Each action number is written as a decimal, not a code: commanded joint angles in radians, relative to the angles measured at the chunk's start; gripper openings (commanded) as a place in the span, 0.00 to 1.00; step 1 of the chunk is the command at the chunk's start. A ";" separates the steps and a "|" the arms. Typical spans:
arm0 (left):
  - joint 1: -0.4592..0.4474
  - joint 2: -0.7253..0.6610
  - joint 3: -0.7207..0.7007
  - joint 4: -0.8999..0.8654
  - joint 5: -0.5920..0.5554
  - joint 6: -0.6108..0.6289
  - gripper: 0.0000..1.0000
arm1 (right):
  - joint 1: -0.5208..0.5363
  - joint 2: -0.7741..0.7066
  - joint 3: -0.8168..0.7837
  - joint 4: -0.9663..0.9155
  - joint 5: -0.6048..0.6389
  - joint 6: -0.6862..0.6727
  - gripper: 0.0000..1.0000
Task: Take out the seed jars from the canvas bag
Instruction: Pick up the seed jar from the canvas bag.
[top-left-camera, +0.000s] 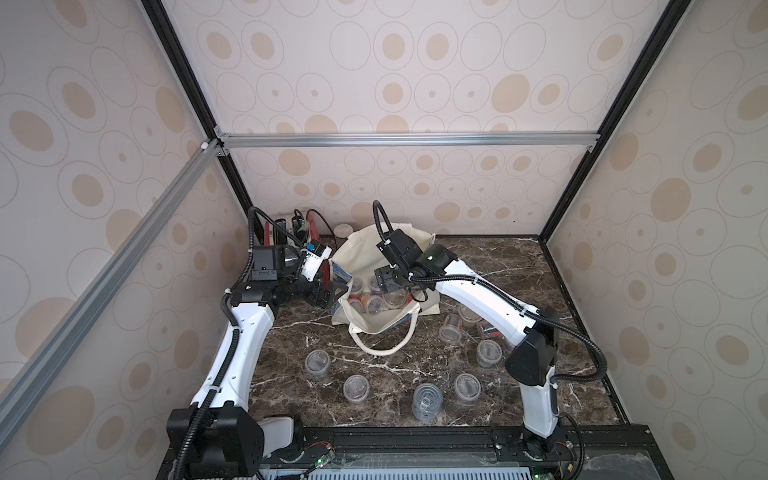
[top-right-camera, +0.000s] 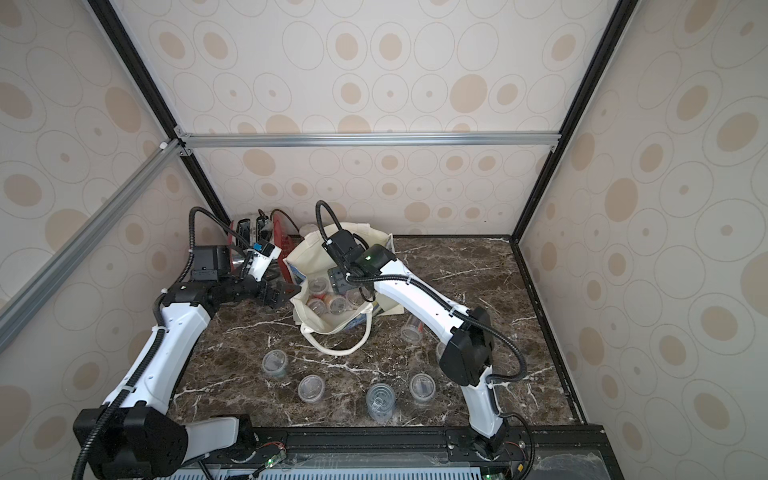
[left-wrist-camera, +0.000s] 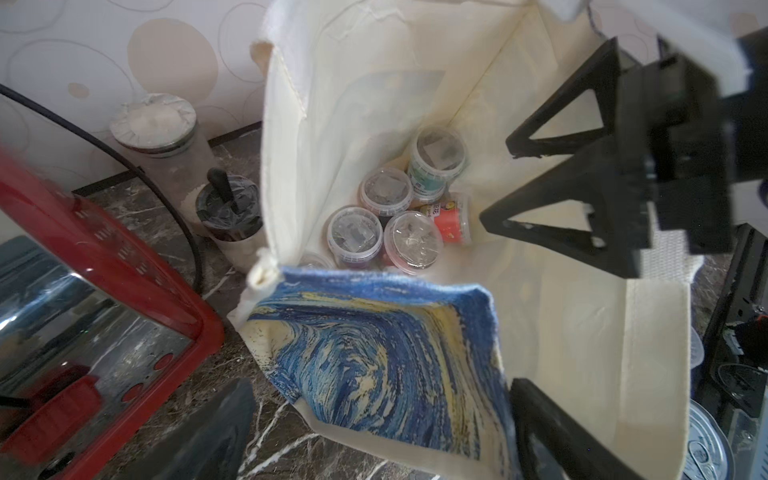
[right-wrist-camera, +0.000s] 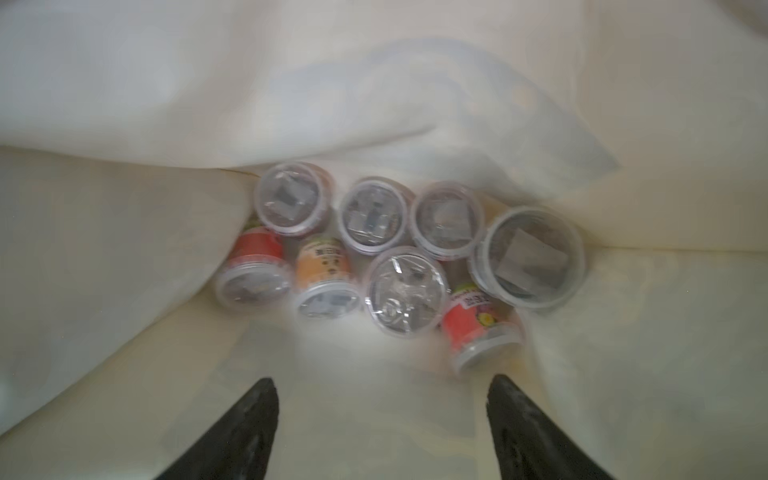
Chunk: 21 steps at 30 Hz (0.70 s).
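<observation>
Surface: dark brown marble-look tabletop (top-left-camera: 511, 266) with white veins. Enclosure: cream wallpaper walls (top-left-camera: 415, 62) printed with beige ovals and rings, on black and silver aluminium frame bars (top-left-camera: 407, 139).

Counts:
- One cream-white canvas bag (top-left-camera: 359, 249) with a blue-and-yellow swirl print. It stands open at frame centre in both top views, with one loop handle lying on the table toward the lower edge.
- Small clear plastic seed jars (right-wrist-camera: 372, 214) with clear round lids: eight inside the bag per the right wrist view. Five are upright and three lie on their sides (two red labels, one orange).
- On the table in both top views: four jars in a loose row at lower centre. At least three more sit right of centre, partly hidden by the right arm (top-left-camera: 478, 291).
- Upper left of the bag: one red-framed appliance with a mirrored door (left-wrist-camera: 104, 291), one taller glass jar with a pale lid (left-wrist-camera: 153, 124), one small black-capped container (left-wrist-camera: 232, 208).

Pose:
- Left arm (top-left-camera: 245, 332) rises from the lower-left base, elbow bent, forearm level and pointing right.
- Left gripper (left-wrist-camera: 382, 386) sits at the bag's left rim, fingers wide apart, straddling the printed side wall. Not clamped.
- Right arm rises from the lower-right base, folds at the elbow and slants up-left over the bag mouth.
- Right gripper (right-wrist-camera: 382, 380) points down into the bag, fingers apart, nothing between them. It is near the jars, no contact visible. That wrist view is blurred.
</observation>
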 joint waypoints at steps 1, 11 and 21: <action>-0.056 -0.031 -0.044 -0.002 -0.098 0.064 0.89 | -0.007 -0.023 0.010 -0.149 0.200 0.057 0.86; -0.141 -0.087 -0.151 -0.118 -0.072 0.229 0.75 | -0.077 -0.067 -0.166 -0.088 0.127 0.058 1.00; -0.174 -0.078 -0.159 -0.140 -0.026 0.237 0.69 | -0.118 -0.023 -0.235 0.092 0.027 0.102 0.99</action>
